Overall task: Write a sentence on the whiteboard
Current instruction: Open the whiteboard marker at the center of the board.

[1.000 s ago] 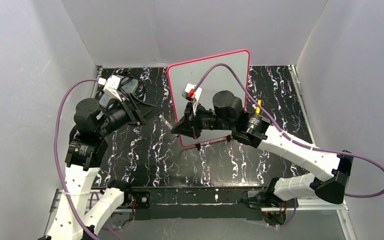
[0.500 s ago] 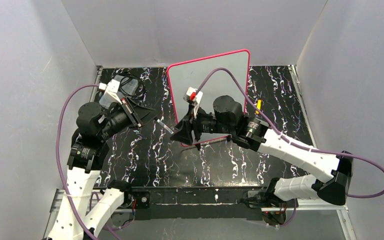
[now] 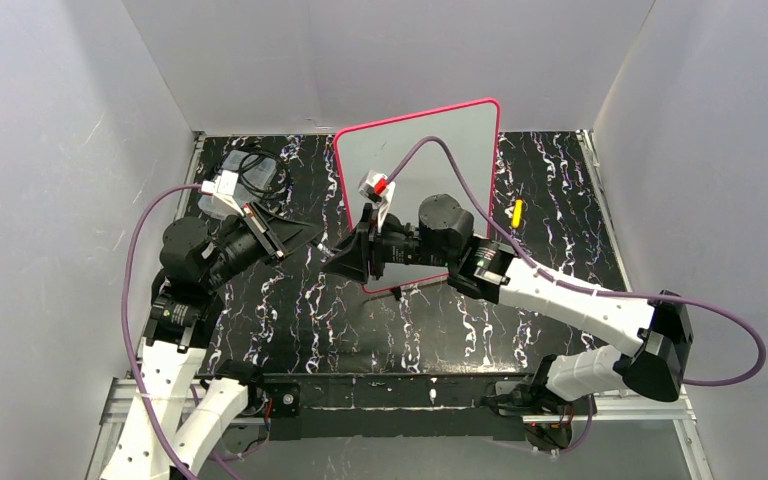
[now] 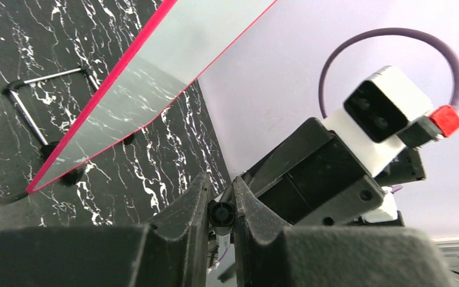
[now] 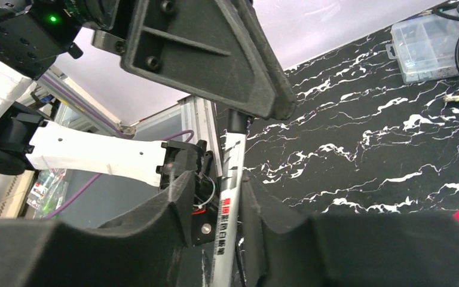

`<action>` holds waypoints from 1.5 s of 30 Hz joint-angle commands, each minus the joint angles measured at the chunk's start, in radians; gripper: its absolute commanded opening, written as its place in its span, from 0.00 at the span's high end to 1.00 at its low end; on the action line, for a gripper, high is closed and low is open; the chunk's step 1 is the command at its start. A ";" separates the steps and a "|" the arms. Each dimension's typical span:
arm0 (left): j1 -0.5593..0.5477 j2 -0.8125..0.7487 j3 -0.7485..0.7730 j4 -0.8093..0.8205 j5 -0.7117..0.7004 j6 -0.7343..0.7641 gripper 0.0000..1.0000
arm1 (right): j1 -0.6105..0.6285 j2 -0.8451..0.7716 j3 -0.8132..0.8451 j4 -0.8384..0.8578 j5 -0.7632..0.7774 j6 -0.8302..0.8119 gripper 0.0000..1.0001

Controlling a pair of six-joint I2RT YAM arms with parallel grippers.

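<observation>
Marker [image 5: 226,233] runs from left gripper [image 4: 221,191], clamped on its black end, to right gripper [image 5: 218,185], slack around its barrel; whiteboard [image 3: 460,140] stands upper middle.

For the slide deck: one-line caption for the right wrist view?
Left gripper clamps the marker by its dark end while the right gripper straddles its white barrel.

I list everything by the whiteboard [image 3: 470,125], which stands upright at the far middle of the table [image 3: 560,300].
- Left of it, towards the far corner: a box [image 3: 245,175] with cables [image 3: 270,165] by it.
- Right of it, on the table: a small oblong piece [image 3: 517,213].
- Before its left edge: a marker [image 5: 230,179], running from the left gripper [image 3: 305,238] to the right gripper [image 3: 345,258].
</observation>
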 commanded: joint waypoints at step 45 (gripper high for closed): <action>0.003 -0.135 -0.007 0.006 -0.417 -0.047 1.00 | 0.034 -0.186 -0.297 -0.055 0.004 0.106 0.99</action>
